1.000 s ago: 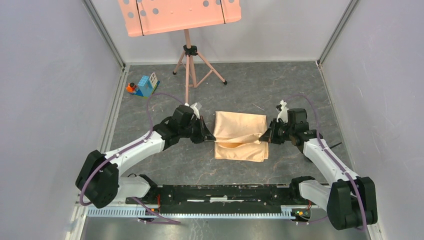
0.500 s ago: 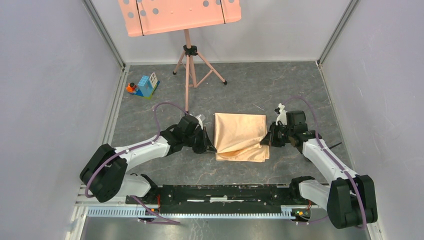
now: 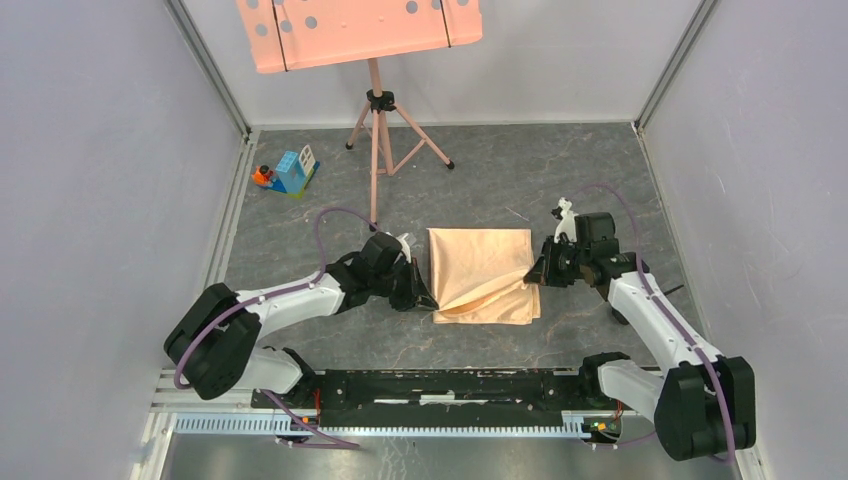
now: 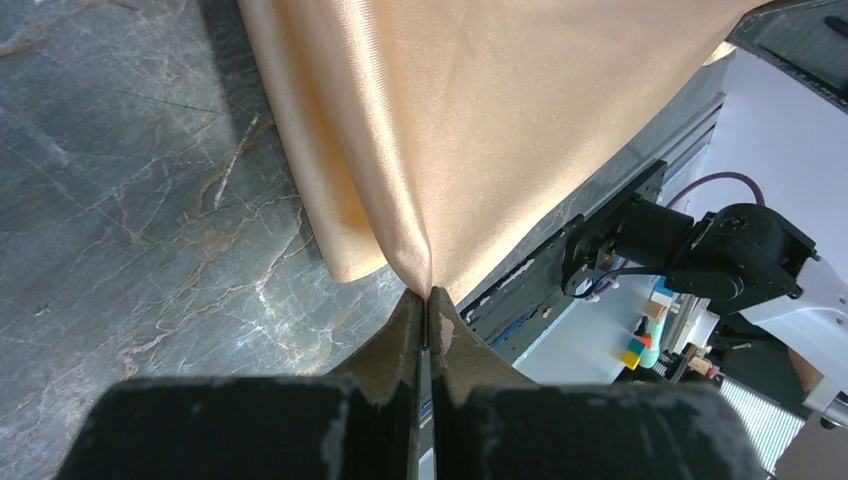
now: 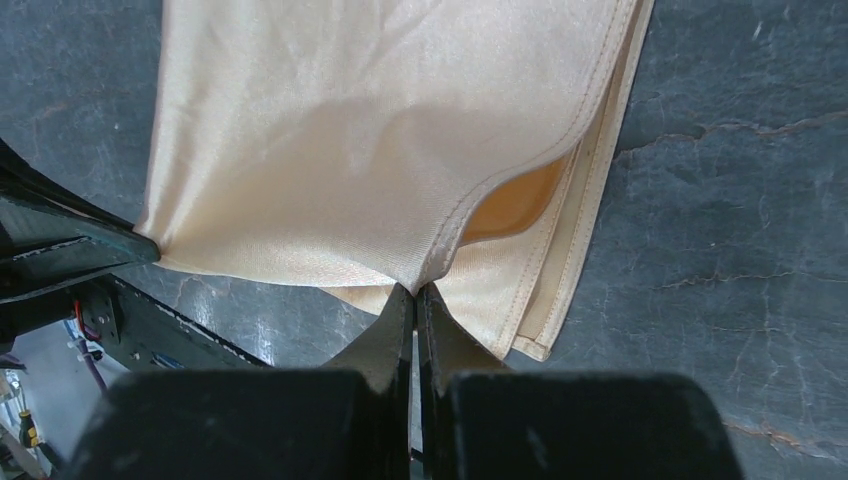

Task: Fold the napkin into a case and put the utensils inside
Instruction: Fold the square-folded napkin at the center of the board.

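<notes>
The peach-orange satin napkin [image 3: 478, 258] lies in stacked layers on the dark marbled table. Its top layer is lifted along a slanting line. My left gripper [image 3: 429, 300] is shut on that layer's near-left corner; in the left wrist view the cloth [image 4: 470, 120] rises from the left gripper's [image 4: 427, 292] tips. My right gripper [image 3: 531, 277] is shut on the top layer's right hem, and the right wrist view shows the right gripper's [image 5: 416, 288] tips pinching the napkin [image 5: 380, 120] above the lower layers. A thin dark stick [image 3: 672, 290] shows by the right forearm; I cannot tell if it is a utensil.
A salmon-pink perforated tray [image 3: 360, 30] on a tripod stand [image 3: 377, 140] stands at the back. Toy blocks [image 3: 290, 172] sit at the back left. Grey walls close in both sides, and the black base rail [image 3: 440, 385] runs along the near edge.
My left gripper has moved nearer, dragging the top layer's left corner toward the near edge. The right gripper has hardly moved. The raised fold now slants.
</notes>
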